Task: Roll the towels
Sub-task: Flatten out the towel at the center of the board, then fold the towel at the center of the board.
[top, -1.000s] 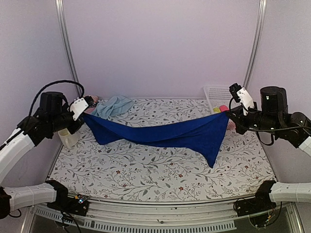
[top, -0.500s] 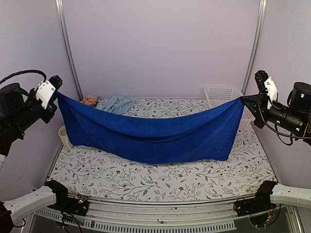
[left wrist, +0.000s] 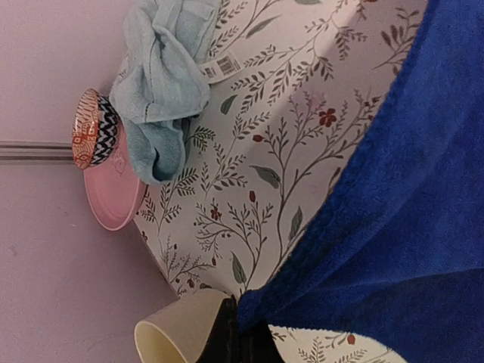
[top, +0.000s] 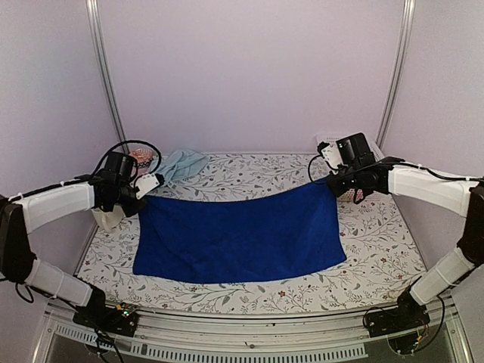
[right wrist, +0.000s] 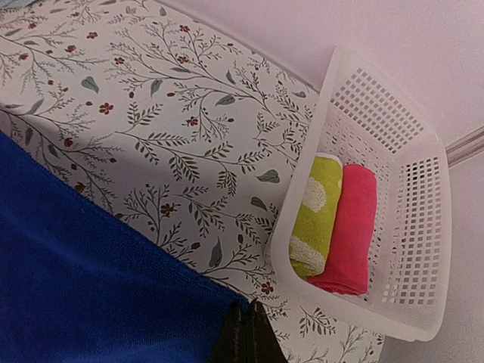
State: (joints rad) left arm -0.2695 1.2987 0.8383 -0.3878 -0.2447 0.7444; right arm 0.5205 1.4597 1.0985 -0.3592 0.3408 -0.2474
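Royal blue towel [top: 238, 238]: plain, deep pile, held up by its far corners over mid-bench [top: 227, 293], far edge sagging slightly. Left fingers [top: 138, 198] pinched closed on its far-left corner, right fingers [top: 331, 184] pinched closed on the far-right one. Aqua towel [top: 180, 162] is crumpled at back left, touching the pink plate [left wrist: 106, 174]. Its white tag [left wrist: 221, 69] carries a barcode, print too small to read

left gripper [top: 155, 182] low, far left, jaws closed on blue towel [top: 238, 238] | right gripper [top: 331, 184] likewise, far right
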